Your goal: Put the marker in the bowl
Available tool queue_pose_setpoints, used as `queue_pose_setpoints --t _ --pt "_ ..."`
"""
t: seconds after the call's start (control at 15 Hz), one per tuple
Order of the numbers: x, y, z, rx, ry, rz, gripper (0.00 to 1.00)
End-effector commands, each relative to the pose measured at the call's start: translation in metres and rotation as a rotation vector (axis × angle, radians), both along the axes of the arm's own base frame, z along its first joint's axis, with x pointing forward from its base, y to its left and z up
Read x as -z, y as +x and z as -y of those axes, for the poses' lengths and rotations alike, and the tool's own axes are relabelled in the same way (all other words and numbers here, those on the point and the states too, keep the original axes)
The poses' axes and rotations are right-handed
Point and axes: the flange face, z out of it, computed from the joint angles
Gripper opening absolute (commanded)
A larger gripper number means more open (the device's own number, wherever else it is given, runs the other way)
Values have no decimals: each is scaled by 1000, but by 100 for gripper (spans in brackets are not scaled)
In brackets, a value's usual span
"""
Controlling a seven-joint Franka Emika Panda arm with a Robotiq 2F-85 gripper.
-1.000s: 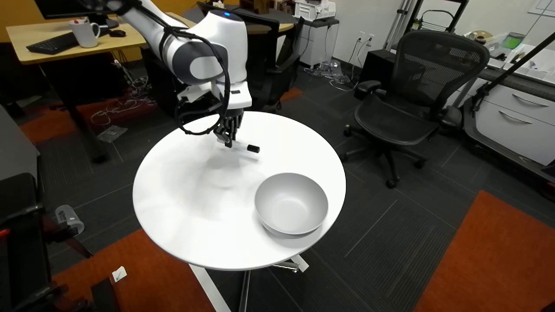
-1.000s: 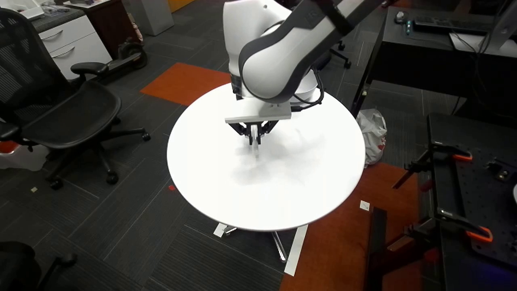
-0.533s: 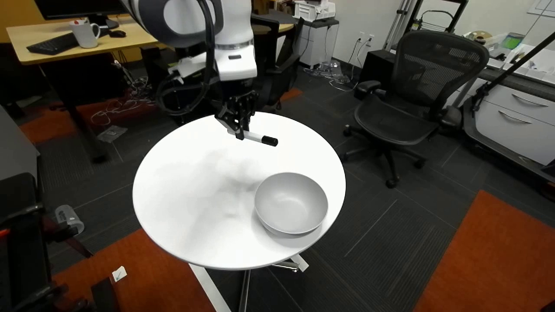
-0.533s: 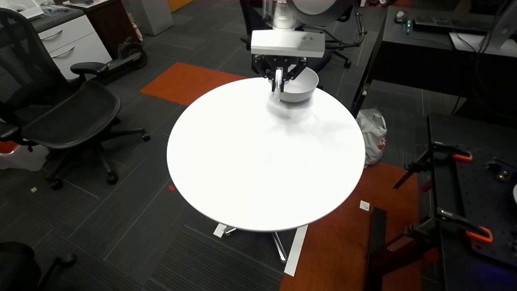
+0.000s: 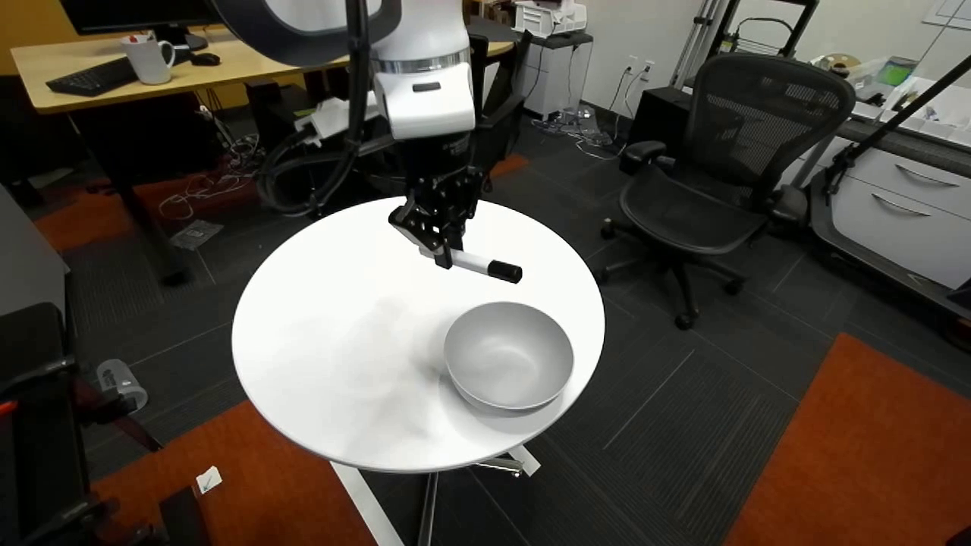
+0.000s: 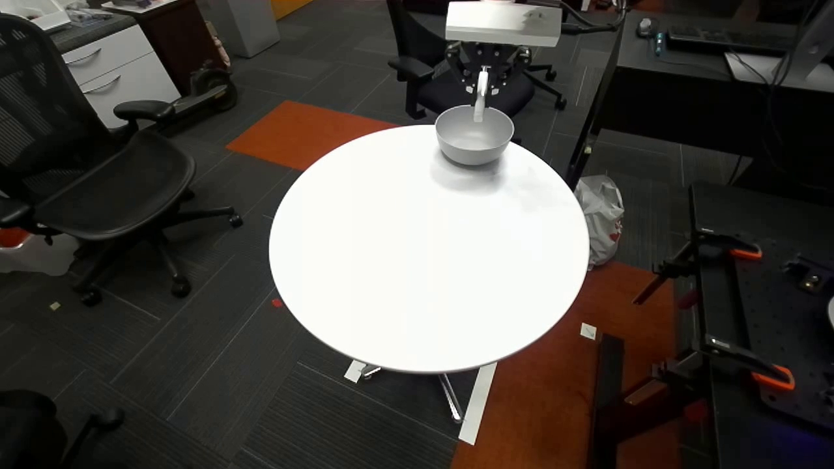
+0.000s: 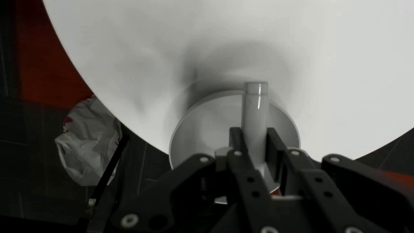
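The marker, with a pale barrel (image 5: 472, 262) and a black cap (image 5: 505, 271), is held above the white table. My gripper (image 5: 446, 258) is shut on its barrel. The light grey bowl (image 5: 510, 360) stands on the table near its edge. In an exterior view, the marker (image 6: 481, 98) overlaps the bowl's far rim (image 6: 474, 155). In the wrist view, the gripper (image 7: 252, 130) and marker (image 7: 255, 113) cover part of the bowl (image 7: 207, 129). The marker's pale end reaches past the bowl's rim there, and the cap end is hidden. The marker is apart from the bowl.
The round white table (image 5: 326, 334) carries the bowl near its rim. A black mesh office chair (image 5: 728, 159) stands beside it. A desk with a white mug (image 5: 148, 61) stands behind. A plastic bag (image 7: 90, 142) lies on the floor below the table edge.
The gripper has lifted the marker from low over the table and carried it toward the bowl. The bowl has not visibly moved. The gripper stays shut on the marker.
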Motion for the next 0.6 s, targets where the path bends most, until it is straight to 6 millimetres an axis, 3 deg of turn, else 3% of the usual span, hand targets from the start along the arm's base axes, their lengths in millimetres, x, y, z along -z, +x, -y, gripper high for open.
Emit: queue_pose_setpoints --t 0.0,0.53 --pt "8 0 18 44 -7 -27 5" --pt "45 11 49 149 1 -44 5"
